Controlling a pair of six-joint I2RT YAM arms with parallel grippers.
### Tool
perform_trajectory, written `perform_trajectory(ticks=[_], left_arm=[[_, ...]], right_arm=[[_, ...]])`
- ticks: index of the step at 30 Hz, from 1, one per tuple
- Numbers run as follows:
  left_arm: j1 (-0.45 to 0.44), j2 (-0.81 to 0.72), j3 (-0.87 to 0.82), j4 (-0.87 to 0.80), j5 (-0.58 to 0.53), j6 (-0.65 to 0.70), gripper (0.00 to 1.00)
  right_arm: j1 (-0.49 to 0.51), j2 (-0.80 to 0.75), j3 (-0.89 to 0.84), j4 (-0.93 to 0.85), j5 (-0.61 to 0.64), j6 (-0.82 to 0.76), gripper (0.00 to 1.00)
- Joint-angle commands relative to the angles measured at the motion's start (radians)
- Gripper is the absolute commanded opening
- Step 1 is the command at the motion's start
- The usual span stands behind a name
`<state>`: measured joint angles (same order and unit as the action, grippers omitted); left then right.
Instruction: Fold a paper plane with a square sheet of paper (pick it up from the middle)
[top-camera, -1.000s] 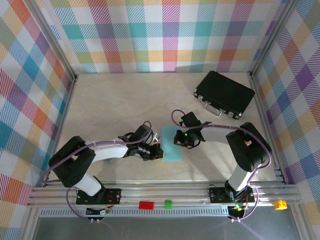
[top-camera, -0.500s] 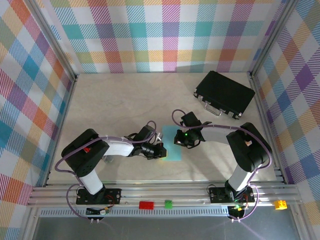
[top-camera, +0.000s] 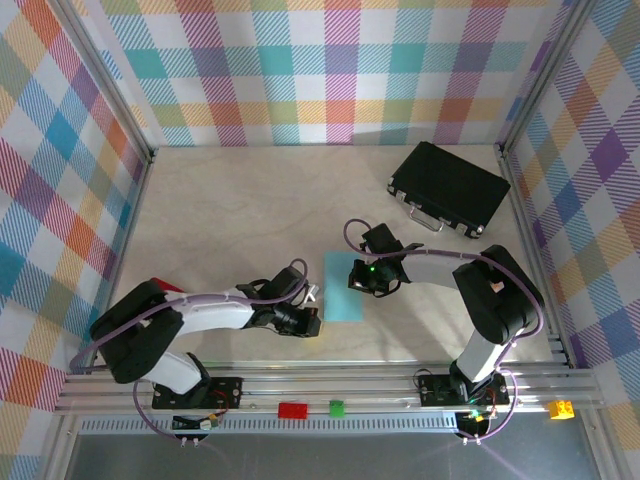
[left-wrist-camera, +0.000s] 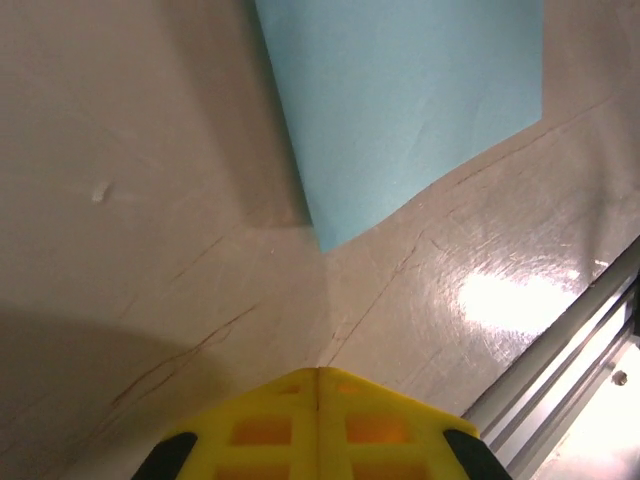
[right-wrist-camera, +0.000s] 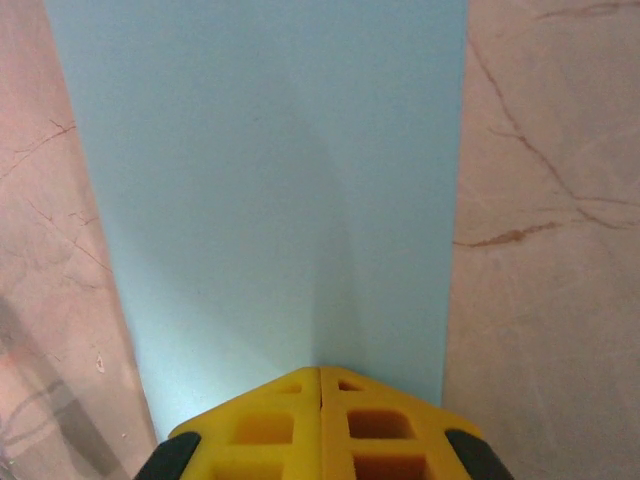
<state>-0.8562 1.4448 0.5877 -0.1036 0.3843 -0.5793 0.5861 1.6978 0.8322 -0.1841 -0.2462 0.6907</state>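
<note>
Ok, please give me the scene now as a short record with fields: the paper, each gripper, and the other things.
paper: light blue, flat on the table, oblong outline
left gripper: shut, holds nothing, over bare table just off the paper's near-left corner
right gripper: shut, holds nothing, tips over the paper
case: black, closed, far right, apart from the paper
bricks: red brick, green brick, yellow brick, along the front rail

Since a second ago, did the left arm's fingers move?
Yes. The left fingers slid back toward the metal rail at the table's near edge, farther from the black case.
</note>
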Motion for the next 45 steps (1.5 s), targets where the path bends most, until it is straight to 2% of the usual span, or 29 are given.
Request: perform_trajectory(ticks=[1, 4, 11, 16, 21, 28, 34, 37, 40, 45], left_arm=[[0.007, -0.087, 0.017, -0.049, -0.088, -0.025, 0.06], [0.049, -0.119, 0.012, -0.016, -0.087, -0.061, 0.06], [0.163, -0.1, 0.011, 0.098, -0.002, -0.145, 0.06], [0.212, -0.081, 0.033, 0.115, 0.023, -0.159, 0.06], [0.261, -0.024, 0.077, 0.143, 0.083, -0.165, 0.06], [0.276, 0.087, 0.169, 0.162, 0.106, -0.155, 0.09], [0.278, 0.188, 0.236, 0.187, 0.12, -0.161, 0.15], [0.282, 0.247, 0.294, 0.164, 0.11, -0.149, 0.16], [0.289, 0.31, 0.355, 0.14, 0.11, -0.137, 0.16], [0.305, 0.4, 0.431, 0.12, 0.123, -0.123, 0.14]], right_arm=[[0.0, 0.021, -0.022, -0.091, 0.066, -0.049, 0.0], [0.004, 0.03, 0.015, -0.077, 0.031, -0.073, 0.0], [0.009, 0.101, 0.116, -0.078, -0.021, -0.106, 0.0], [0.017, 0.057, 0.147, -0.086, -0.042, -0.144, 0.0], [0.024, -0.118, 0.071, -0.067, -0.001, -0.129, 0.08], [0.024, -0.397, -0.11, -0.077, 0.109, -0.041, 0.33], [0.023, -0.51, -0.216, -0.077, 0.105, 0.076, 0.43], [0.024, -0.538, -0.273, -0.025, 0.033, 0.128, 0.51], [0.024, -0.574, -0.338, 0.07, -0.005, 0.206, 0.49], [0.024, -0.533, -0.353, 0.135, -0.096, 0.265, 0.35]])
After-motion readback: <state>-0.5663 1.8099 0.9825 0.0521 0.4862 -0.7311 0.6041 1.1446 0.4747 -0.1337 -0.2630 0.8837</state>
